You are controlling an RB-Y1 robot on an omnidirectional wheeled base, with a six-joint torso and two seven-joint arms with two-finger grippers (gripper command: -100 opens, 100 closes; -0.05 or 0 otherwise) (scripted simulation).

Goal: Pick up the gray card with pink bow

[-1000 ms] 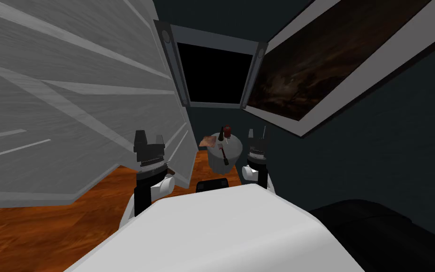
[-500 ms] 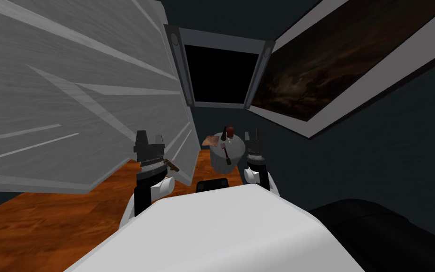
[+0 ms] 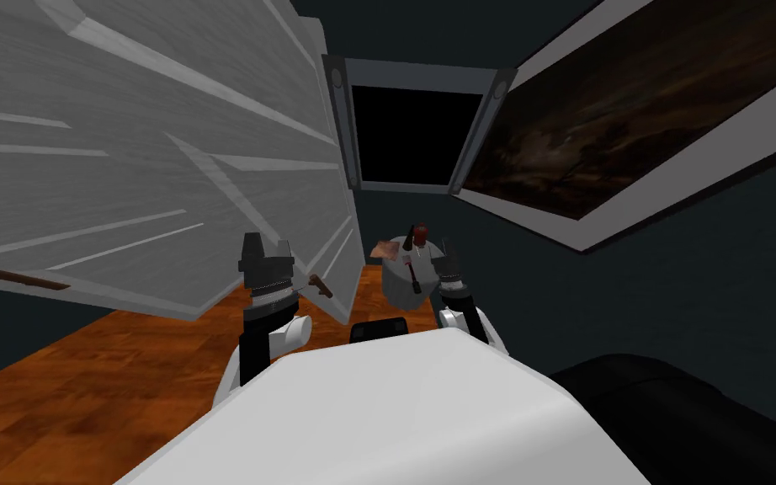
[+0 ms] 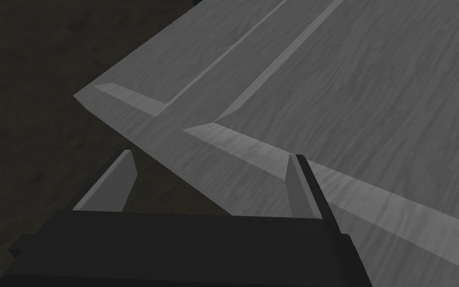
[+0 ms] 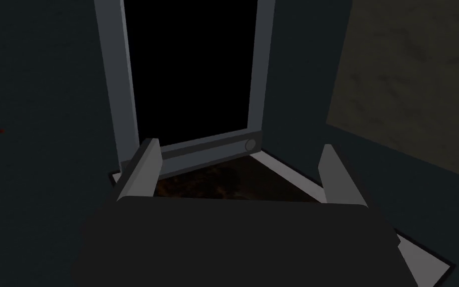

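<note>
The card (image 3: 386, 249) lies on a small round table (image 3: 393, 291) ahead. The left gripper (image 4: 211, 158) and right gripper (image 5: 238, 145) both hold their fingers apart, empty.

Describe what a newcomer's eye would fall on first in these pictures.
A huge grey panelled slab looms on the robot's left. Straight ahead, a black area sits in a grey frame, with a dark framed painting to its right. Below, a small round grey stand rests on orange wooden floor.
</note>
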